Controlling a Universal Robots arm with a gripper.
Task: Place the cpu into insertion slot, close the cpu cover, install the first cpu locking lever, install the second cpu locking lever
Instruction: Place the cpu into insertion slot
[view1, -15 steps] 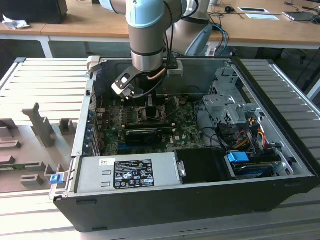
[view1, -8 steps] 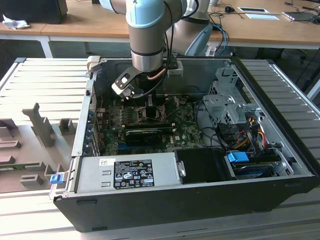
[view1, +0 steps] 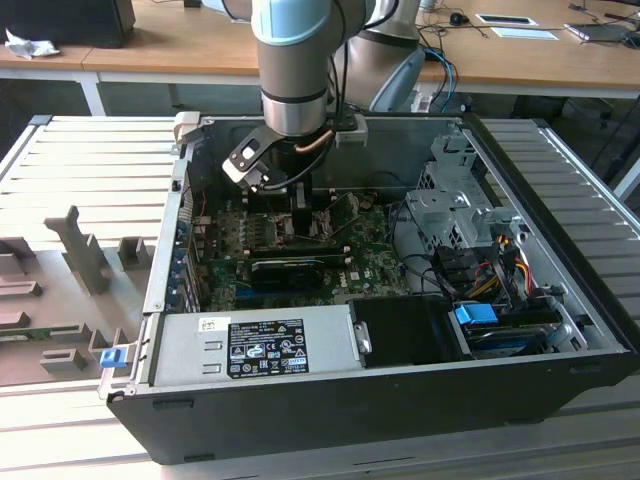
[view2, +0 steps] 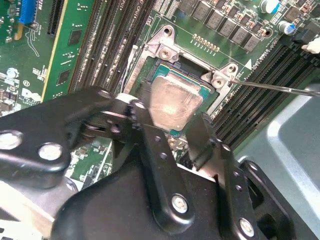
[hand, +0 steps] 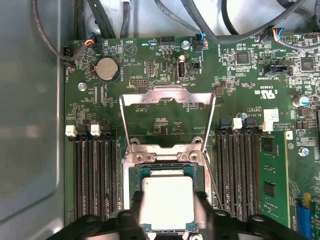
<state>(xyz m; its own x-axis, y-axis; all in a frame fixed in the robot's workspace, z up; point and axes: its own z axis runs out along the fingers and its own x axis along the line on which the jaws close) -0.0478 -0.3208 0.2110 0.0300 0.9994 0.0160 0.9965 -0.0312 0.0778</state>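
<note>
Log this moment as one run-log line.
gripper: closing on cpu | cpu: at insertion slot, seating unclear | cpu cover: open, tilted back off the slot

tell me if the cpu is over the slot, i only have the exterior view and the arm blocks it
Observer: Yes. In the first wrist view the cpu lies square over the slot, with the gripper straddling it. I can't tell if it's fully seated.
Operator: ok and is the cover down on it
Observer: No. The cover is swung open, back from the slot, so the cpu's metal face is bare.
</note>
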